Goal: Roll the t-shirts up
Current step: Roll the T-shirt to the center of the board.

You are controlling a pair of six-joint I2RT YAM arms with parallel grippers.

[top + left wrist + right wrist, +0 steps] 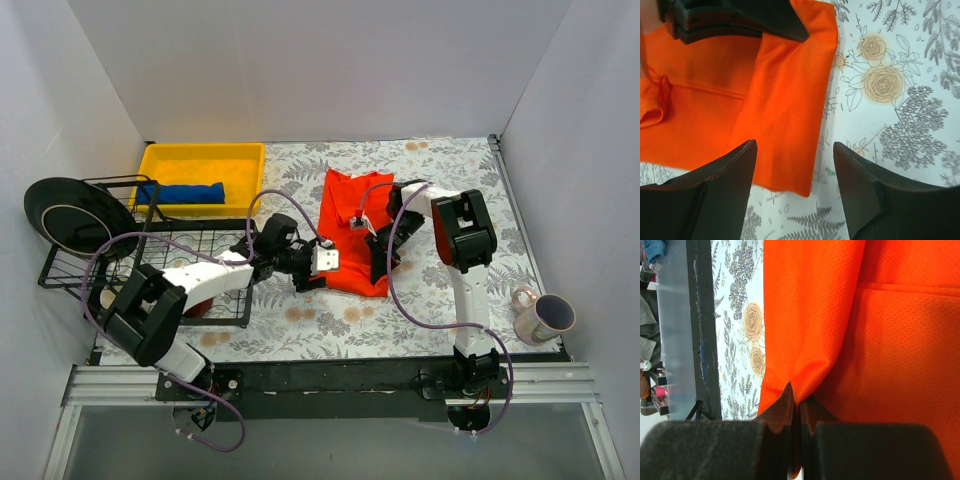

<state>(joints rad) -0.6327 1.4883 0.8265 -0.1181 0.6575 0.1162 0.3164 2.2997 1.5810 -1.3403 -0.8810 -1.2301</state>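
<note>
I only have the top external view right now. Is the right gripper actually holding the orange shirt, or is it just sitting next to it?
Observer: It is holding it. The right wrist view shows the right gripper shut, pinching a fold of the orange t-shirt between its fingertips.
Operator: And what about the left one?
Observer: The left wrist view shows the left gripper open. The shirt's edge lies in the gap between its fingers, and nothing is clamped.
</note>
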